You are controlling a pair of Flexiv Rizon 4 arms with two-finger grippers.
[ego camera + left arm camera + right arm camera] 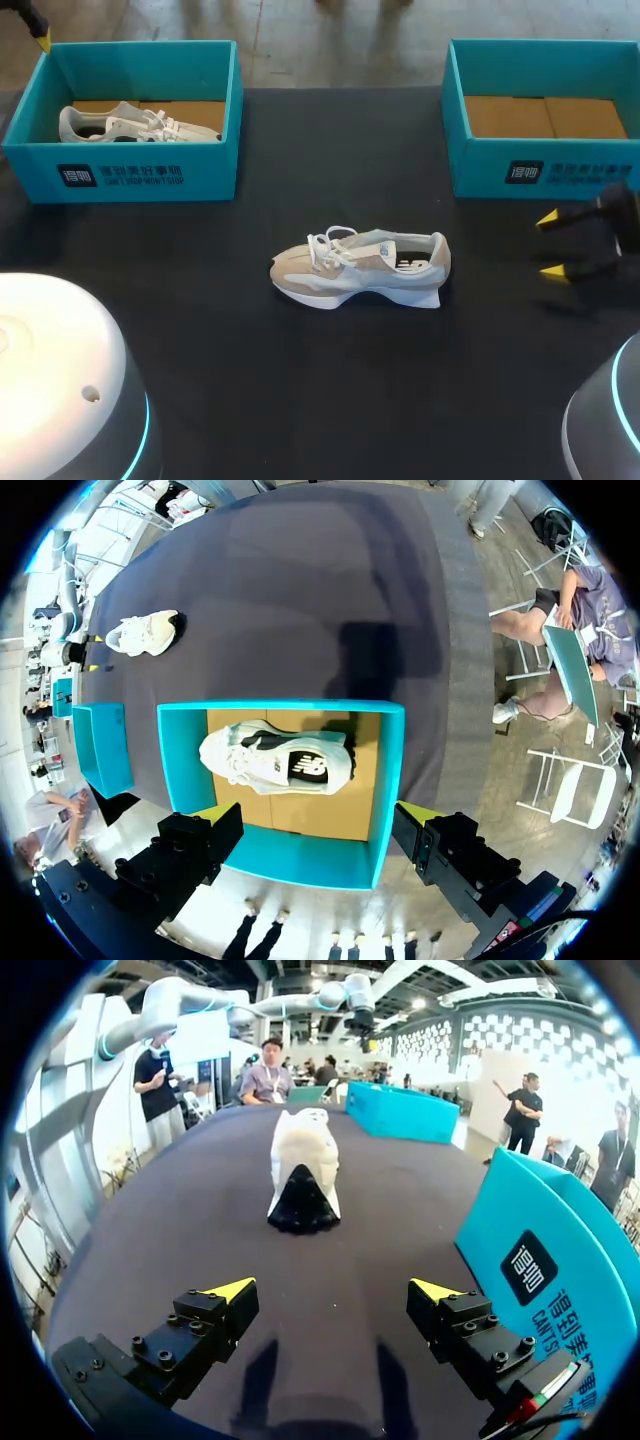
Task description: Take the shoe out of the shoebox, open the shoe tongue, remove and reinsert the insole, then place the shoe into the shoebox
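Note:
A beige and white shoe [360, 268] lies on its sole in the middle of the black table, toe to the left. A second white shoe [135, 124] rests inside the left teal shoebox [120, 175]. My left gripper [318, 815] hangs open above that box's far rim, looking down on the boxed shoe [275, 760]; only one of its yellow fingertips [42, 38] shows in the head view. My right gripper [550, 245] stands open just above the table, right of the middle shoe [303, 1170], whose dark heel faces it. Neither gripper holds anything.
The right teal shoebox [545, 165] stands at the back right with only its cardboard floor showing, close beside my right gripper [335, 1290]. Open black table [330, 380] stretches around the middle shoe and toward the front edge.

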